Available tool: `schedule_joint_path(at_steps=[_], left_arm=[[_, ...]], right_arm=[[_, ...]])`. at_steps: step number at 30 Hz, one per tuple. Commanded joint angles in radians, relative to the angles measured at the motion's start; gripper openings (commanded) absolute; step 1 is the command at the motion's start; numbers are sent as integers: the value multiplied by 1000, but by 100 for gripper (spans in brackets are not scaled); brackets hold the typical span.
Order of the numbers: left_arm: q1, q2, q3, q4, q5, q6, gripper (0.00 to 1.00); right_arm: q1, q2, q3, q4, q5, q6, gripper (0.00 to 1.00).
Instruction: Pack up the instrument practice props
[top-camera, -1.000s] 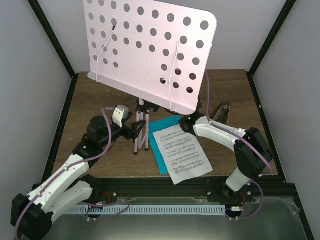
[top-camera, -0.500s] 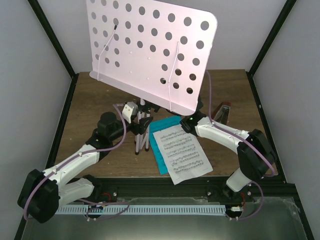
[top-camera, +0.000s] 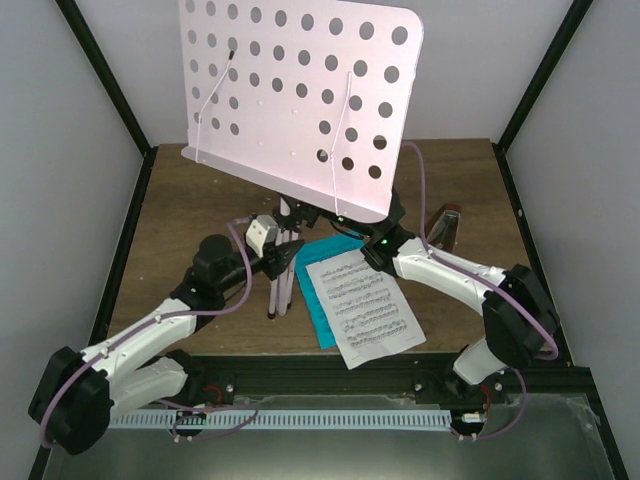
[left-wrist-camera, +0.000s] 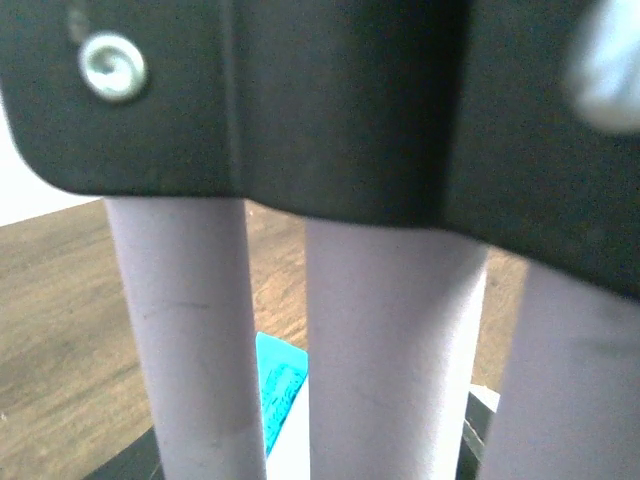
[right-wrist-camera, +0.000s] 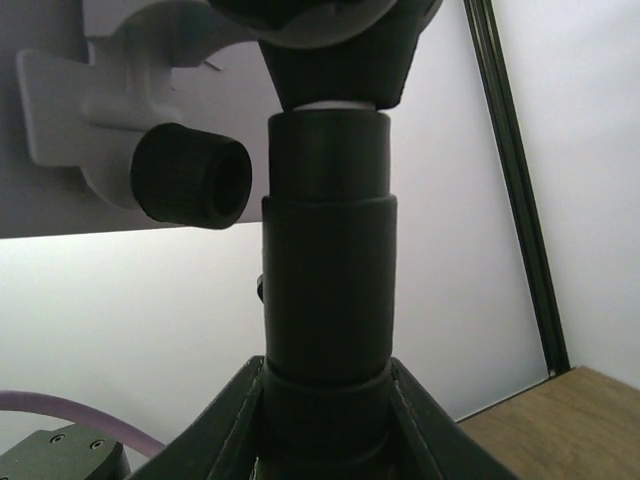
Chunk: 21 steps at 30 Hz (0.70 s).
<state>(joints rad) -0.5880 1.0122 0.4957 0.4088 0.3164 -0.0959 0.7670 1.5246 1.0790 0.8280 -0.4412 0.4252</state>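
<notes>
Collapsing the stand (top-camera: 300, 100), seemingly: right gripper (top-camera: 385, 232) clamps its post (right-wrist-camera: 325, 300); left gripper (top-camera: 283, 258) straddles the legs (left-wrist-camera: 375, 350), grip unclear; next, squeezing them together.

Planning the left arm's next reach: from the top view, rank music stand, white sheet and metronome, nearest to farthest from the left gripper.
1. music stand: legs at the left gripper, centre.
2. white sheet: just right, toward the front.
3. metronome: far right, back.

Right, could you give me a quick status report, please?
Right gripper shut on pink music stand, at the post. Left gripper at its tripod legs, grip unclear. Music sheets, metronome unpacked on table.
</notes>
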Motion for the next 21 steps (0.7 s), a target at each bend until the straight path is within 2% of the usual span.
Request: schedule_joint_path(at_steps=[1,4,11,17,21], left_arm=[[20,-109,10,-107,-93,-94,10],[20,-185,2,-227,-132,-157,0],[19,-321,-20,-414,-195,-225,0],[20,-296,-14,-449,-196,-258,0],[20,-234,12,-451,-129,-257,0]], right_arm=[[-29,-21,57,-2,97,41,1],[-41,8,60,-32,106,78,1],[-62,84,3,-23,165,126,3],[-79,172,-28,5,192,116,10],[-100,207,-58,59,137,161,14]])
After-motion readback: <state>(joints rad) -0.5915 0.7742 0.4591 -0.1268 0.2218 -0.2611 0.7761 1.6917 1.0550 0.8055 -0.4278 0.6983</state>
